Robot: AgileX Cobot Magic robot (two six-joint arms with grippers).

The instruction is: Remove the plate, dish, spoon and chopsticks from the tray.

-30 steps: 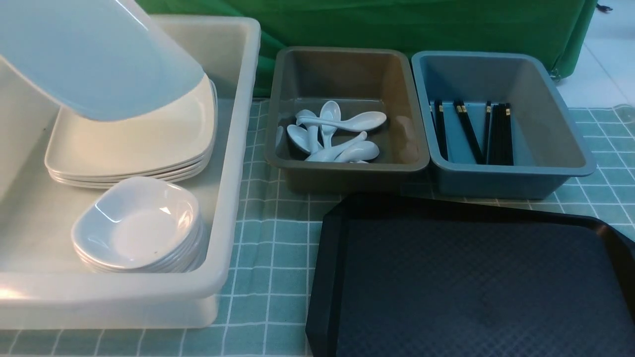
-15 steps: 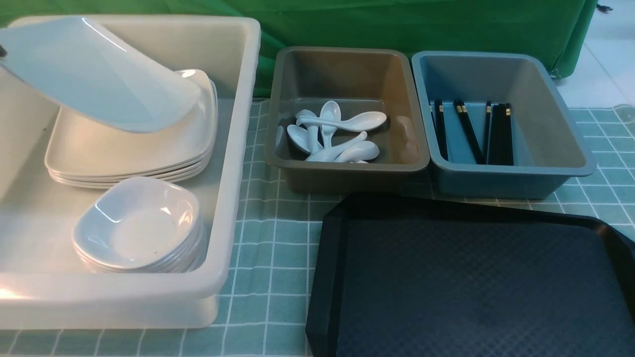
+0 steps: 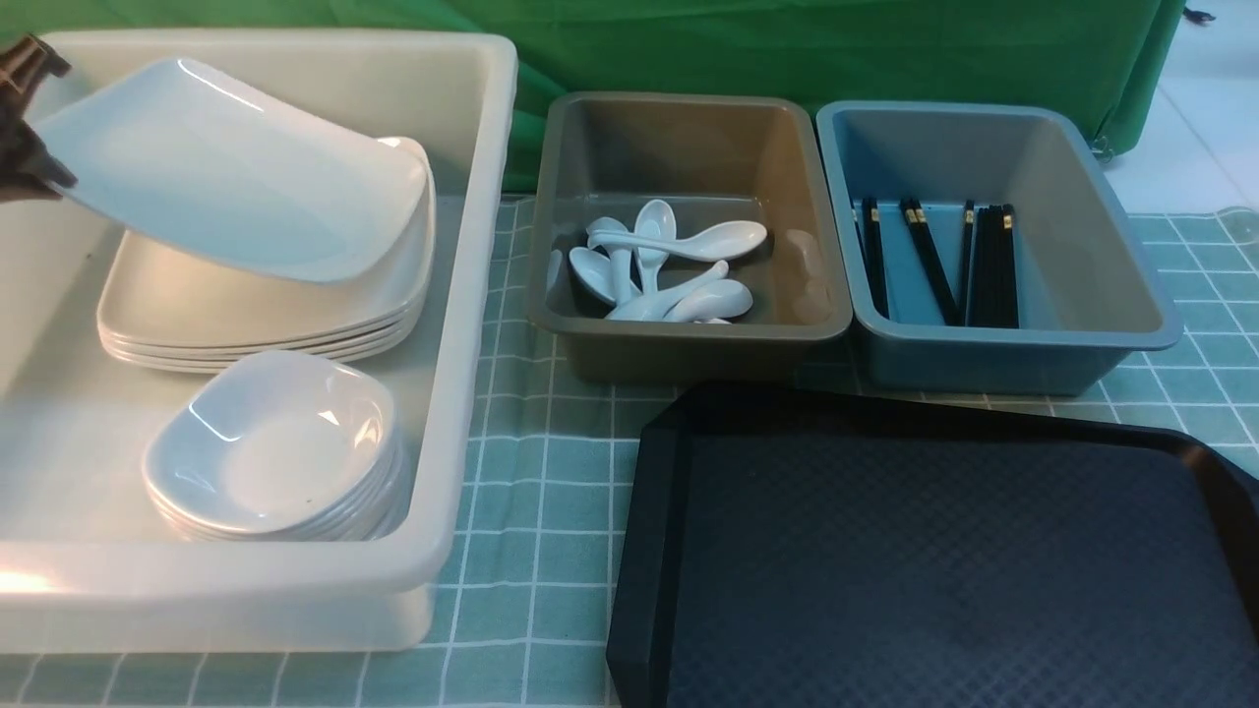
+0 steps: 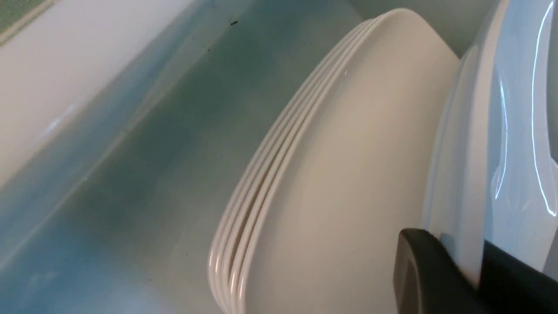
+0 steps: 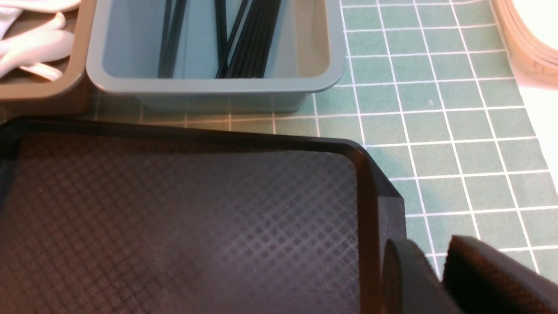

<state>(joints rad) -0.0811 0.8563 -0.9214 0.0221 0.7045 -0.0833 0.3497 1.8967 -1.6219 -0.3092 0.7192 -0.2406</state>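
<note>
We've got the left gripper (image 3: 28, 128) clamped on the plate (image 3: 236, 167) rim; level it onto the plate stack (image 3: 246, 315) before releasing; right jaws: can't tell.

glossy white plate (image 3: 236, 167), matt fine-textured black plastic tray (image 3: 944, 560), smooth plastic bins (image 3: 689, 324), checked cloth (image 3: 531, 472)
</note>
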